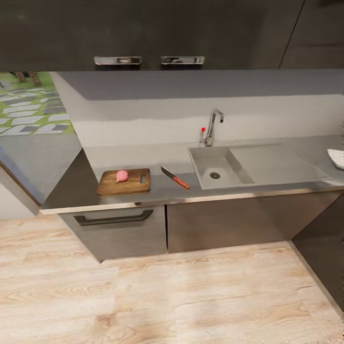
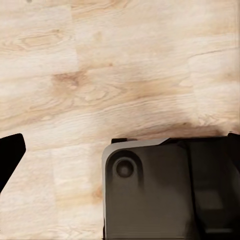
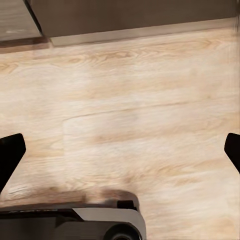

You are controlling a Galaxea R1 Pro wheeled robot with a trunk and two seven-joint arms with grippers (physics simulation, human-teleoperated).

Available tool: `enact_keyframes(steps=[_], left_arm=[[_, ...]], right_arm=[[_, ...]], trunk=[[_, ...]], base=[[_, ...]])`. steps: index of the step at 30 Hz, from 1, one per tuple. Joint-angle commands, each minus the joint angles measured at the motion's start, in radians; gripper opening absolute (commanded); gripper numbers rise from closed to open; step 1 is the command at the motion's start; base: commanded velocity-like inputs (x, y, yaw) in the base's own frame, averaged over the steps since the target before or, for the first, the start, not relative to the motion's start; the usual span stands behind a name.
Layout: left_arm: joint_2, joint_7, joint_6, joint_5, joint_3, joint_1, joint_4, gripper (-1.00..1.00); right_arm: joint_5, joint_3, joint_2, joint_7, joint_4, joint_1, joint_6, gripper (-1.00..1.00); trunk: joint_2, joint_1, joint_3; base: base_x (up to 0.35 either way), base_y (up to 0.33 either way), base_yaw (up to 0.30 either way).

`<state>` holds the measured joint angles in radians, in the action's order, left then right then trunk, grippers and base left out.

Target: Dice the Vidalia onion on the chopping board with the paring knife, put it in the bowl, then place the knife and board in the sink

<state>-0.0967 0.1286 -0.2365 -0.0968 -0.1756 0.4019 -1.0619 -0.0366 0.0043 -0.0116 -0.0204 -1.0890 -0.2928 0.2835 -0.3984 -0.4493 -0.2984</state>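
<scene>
Lying on chopping board (image 1: 123, 182): onion (image 1: 122, 176).

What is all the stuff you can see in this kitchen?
chopping board: one, brown wood, on the countertop left of the sink.
onion: one, pinkish, on the board.
paring knife: one, dark blade, red-orange handle, between board and sink.
sink: one, grey, with drainboard to its right.
faucet: one, chrome, small red knob, behind the sink.
bowl: one, white, at the countertop's right end, cut off by the picture's edge.
floor: pale wood planks.
right gripper: black, jaws wide apart over the floor.
</scene>
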Motion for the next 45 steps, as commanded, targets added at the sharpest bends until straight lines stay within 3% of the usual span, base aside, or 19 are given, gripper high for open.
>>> enact_keyframes(steps=[1, 8, 22, 45], left_arm=[[-0.001, 0.006, -0.003, -0.01, -0.005, 0.0, 0.004, 1.0], [0.018, 0.006, -0.003, -0.011, -0.004, 0.0, 0.051, 1.0], [0.02, 0.006, -0.003, -0.011, -0.004, 0.0, 0.057, 1.0], [0.02, 0.006, -0.003, -0.01, -0.004, 0.0, 0.056, 1.0]], right_arm=[[-0.004, 0.001, 0.0, -0.002, -0.001, 0.0, 0.007, 1.0], [-0.003, 0.0, -0.002, -0.003, 0.0, 0.0, 0.027, 1.0], [-0.003, 0.0, -0.002, -0.003, 0.0, 0.0, 0.029, 1.0], [-0.003, 0.0, -0.002, -0.003, 0.0, 0.0, 0.031, 1.0]], trunk=[[-0.002, -0.001, 0.0], [-0.002, -0.001, 0.01], [-0.002, -0.001, 0.027], [-0.002, -0.001, 0.056]], base=[[0.0, 0.0, -0.159], [0.0, 0.0, -0.175], [0.012, -0.015, -0.193], [0.152, -0.169, -0.197]])
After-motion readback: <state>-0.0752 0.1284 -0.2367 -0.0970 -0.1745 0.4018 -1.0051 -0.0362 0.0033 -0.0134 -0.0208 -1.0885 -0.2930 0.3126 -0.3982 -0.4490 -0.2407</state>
